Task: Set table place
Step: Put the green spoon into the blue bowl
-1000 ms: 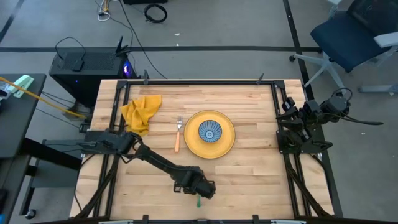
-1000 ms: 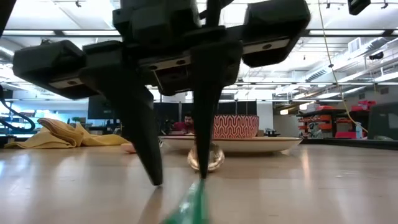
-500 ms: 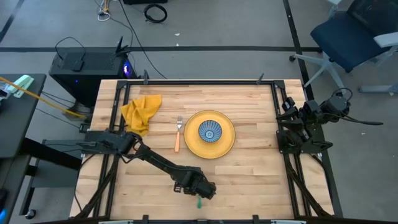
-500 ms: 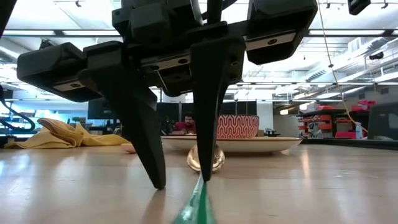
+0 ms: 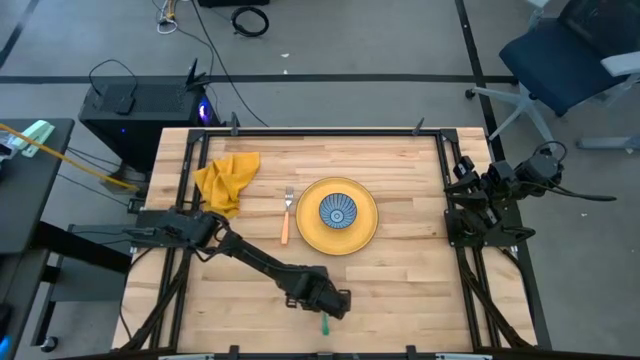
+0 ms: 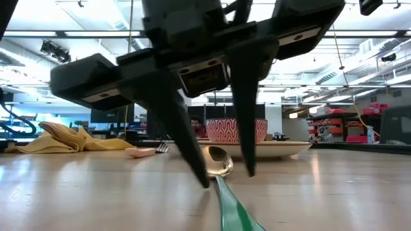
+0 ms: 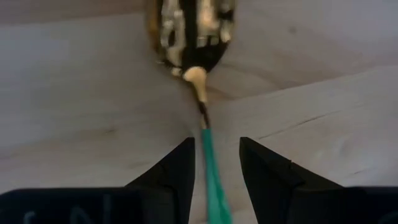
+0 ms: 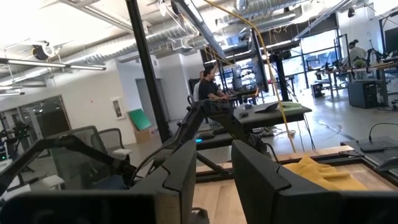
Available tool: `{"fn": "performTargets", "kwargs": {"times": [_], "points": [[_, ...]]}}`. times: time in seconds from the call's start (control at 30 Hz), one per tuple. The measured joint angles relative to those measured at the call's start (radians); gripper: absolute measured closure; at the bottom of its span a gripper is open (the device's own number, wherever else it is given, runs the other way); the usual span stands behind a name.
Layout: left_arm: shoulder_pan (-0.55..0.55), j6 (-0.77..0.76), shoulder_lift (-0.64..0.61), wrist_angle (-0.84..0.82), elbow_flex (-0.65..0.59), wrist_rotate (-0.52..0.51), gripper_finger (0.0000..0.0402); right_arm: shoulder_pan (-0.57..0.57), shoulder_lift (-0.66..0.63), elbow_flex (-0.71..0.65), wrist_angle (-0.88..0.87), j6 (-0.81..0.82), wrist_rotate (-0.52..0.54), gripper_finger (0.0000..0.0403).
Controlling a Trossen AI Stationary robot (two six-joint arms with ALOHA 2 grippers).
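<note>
A spoon with a gold bowl (image 7: 189, 31) and a green handle (image 7: 210, 171) lies flat on the table (image 5: 400, 280) near its front edge. My left gripper (image 7: 216, 171) points steeply down over it, open, one finger on each side of the handle just behind the neck. In the high view the left gripper (image 5: 325, 305) hides all but the handle's end (image 5: 323, 324). My right gripper (image 8: 214, 155) waits open at the table's right edge, raised, touching nothing. My left gripper stands astride the spoon's green handle near its neck (image 7: 205, 140), coming from above with the fingers across the handle. One fingertip (image 6: 204, 181) stands close against the handle's side; whether it touches, I cannot tell. The spoon rests on the table.
Mid-table stands a yellow plate (image 5: 365, 232) with a blue patterned bowl (image 5: 338, 211) on it. An orange-handled fork (image 5: 287, 213) lies left of the plate, and a crumpled yellow napkin (image 5: 228, 180) farther left. Bare wood lies right of the plate and along the front.
My left gripper has tipped and turned a little while shifting slightly to the right. The spoon has turned on the table: the near end of its green handle has swung toward the table's right edge, while its bowl has stayed nearly where it was.
</note>
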Motion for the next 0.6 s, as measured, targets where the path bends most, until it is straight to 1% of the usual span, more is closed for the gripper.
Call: {"fn": "performTargets", "kwargs": {"times": [0.07,0.6], "points": [[0.000,-0.007,0.000,0.019,0.000,0.000,0.0268,0.000,0.000,0.000,0.000,0.000,0.000,0.0293],[-0.014,-0.087,0.014,0.010,0.003,0.023,0.0280,0.000,0.000,0.000,0.000,0.000,0.000,0.0293]]}}
